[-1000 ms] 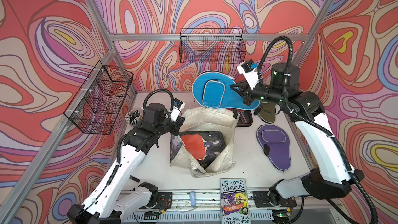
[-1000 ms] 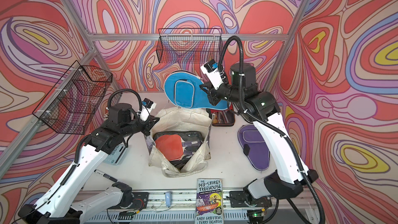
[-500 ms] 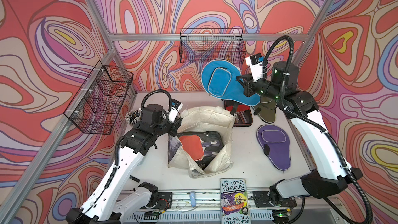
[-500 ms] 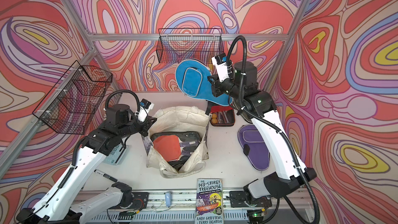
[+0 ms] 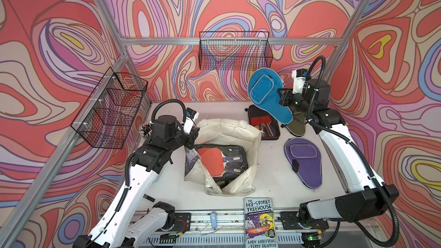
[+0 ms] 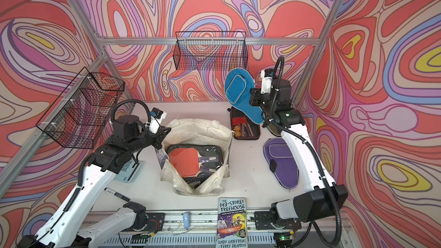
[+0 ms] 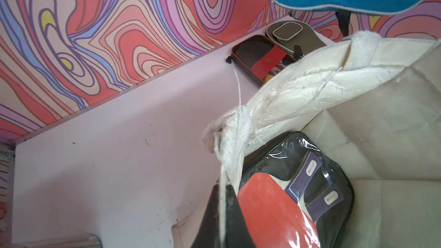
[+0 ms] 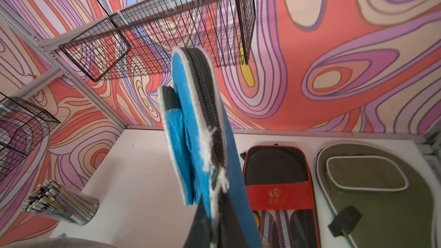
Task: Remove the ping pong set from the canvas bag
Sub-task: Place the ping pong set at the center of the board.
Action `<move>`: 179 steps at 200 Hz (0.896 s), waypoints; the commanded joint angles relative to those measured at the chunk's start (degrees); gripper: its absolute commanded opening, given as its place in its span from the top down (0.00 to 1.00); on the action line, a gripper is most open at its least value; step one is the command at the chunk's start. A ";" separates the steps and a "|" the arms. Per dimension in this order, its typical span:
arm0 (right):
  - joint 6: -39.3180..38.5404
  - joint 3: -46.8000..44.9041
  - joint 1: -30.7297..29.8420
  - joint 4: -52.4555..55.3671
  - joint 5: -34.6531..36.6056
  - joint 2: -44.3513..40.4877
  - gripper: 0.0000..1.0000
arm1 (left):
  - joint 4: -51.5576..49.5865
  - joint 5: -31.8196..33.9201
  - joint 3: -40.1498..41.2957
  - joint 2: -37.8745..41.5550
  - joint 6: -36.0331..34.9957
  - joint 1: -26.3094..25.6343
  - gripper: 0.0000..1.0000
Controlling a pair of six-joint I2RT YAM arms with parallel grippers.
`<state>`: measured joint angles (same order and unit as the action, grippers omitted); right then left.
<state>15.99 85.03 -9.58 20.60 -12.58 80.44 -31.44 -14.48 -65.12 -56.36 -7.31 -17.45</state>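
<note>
Out: purple case (image 5: 303,161), olive case (image 5: 297,126), red-trimmed pack (image 5: 263,126), all on bench (image 5: 269,187), right of and behind canvas bag (image 5: 229,128).
In transit: blue case (image 5: 263,96), aloft behind bag, right pincer (image 5: 282,98) clamped on its edge. Long axis steep, round head up, narrow end down.
Remaining: clear paddle pack (image 5: 222,161) inside bag.
Left pincer (image 7: 222,211) pinched shut on bag rim.

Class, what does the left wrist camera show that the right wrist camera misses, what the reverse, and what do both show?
Only the left wrist view: the cream bag, its rim pinched in the left pincer, and the clear pack with a red paddle inside. Only the right wrist view: the wire baskets, a clear tub of pens, the right pincer clamped on the blue case. Both: that blue case, the green case and the black-and-red pack.
</note>
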 commanded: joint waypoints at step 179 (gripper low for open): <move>44.02 -20.08 -8.65 -63.23 14.48 28.04 1.00 | 12.06 -6.08 -3.61 -1.99 5.47 2.04 1.00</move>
<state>51.72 62.06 -17.80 -30.09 -0.62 104.73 -27.16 -18.04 -64.18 -59.44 -2.61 -15.53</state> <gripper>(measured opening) 0.053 0.072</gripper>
